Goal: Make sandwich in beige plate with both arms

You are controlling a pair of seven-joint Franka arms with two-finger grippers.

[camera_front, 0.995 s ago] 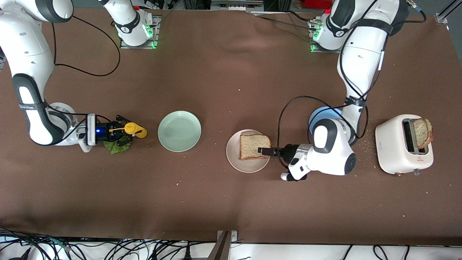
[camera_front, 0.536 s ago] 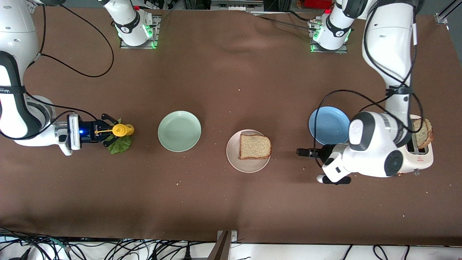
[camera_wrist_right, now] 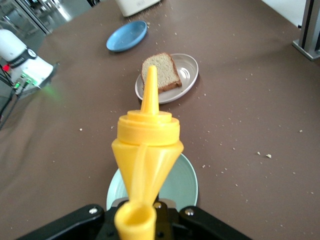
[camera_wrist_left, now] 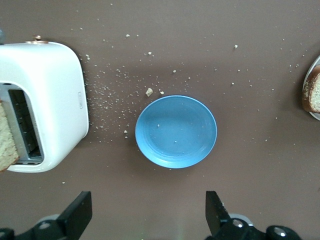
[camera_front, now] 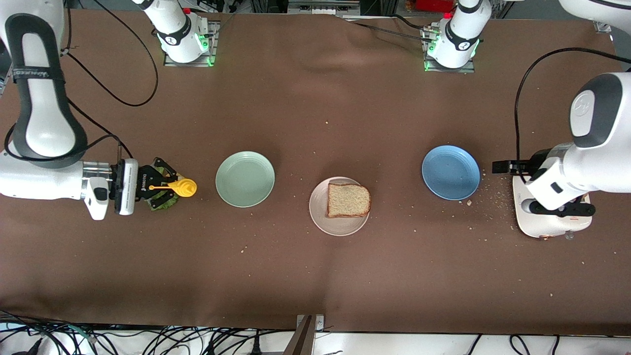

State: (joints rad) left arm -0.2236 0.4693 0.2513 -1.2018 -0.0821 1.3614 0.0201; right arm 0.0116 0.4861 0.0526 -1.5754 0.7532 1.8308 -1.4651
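Withdrawn from the beige plate point(camera_front: 338, 223), left gripper point(camera_front: 498, 167) now hovers wide by the toaster point(camera_front: 547, 228), half hidden. Left wrist: bread slice point(camera_wrist_left: 311, 90) cut off. Right wrist: right gripper point(camera_wrist_right: 140, 220) clamps yellow bottle point(camera_wrist_right: 145, 145); fingers obscured.

1. Brown matt cloth-like table cover point(camera_front: 296, 123), faintly creased and crumb-strewn
2. Round pale beige plate point(camera_front: 320, 217), smooth with a soft sheen
3. Porous, rough brown bread slice point(camera_front: 348, 199)
4. Glossy yellow plastic squeeze bottle point(camera_wrist_right: 147, 145)
5. Smooth white plastic-looking toaster point(camera_wrist_left: 52, 95)
6. Round blue plate point(camera_wrist_left: 176, 131), smooth, satin
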